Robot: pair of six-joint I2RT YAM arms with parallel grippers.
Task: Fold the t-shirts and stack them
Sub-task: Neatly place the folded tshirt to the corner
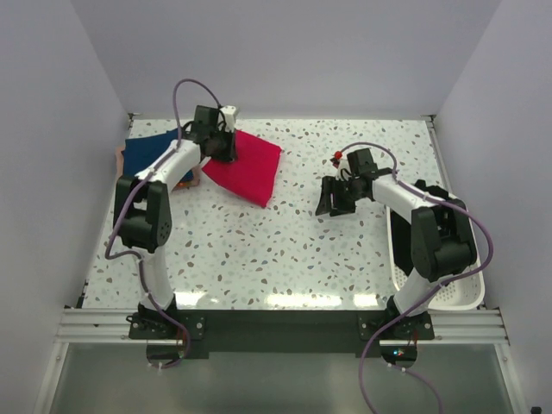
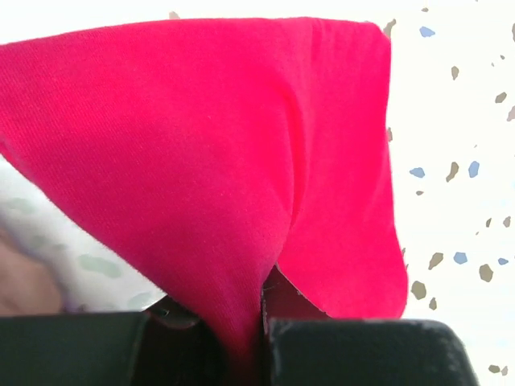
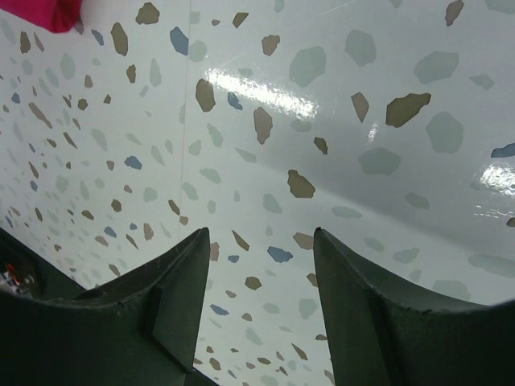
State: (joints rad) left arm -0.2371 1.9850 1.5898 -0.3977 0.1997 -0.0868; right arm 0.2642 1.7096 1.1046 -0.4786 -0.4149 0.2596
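A folded crimson-red t-shirt lies at the back left of the table. My left gripper is shut on its left edge and lifts that edge; in the left wrist view the red cloth is pinched between the black fingers. A folded navy blue t-shirt lies left of it, on a pale pink one whose edge shows. My right gripper is open and empty over bare table at the centre right. A corner of the red t-shirt shows in the right wrist view.
A white perforated plastic basket stands at the table's right edge behind my right arm. White walls close the table at the back and sides.
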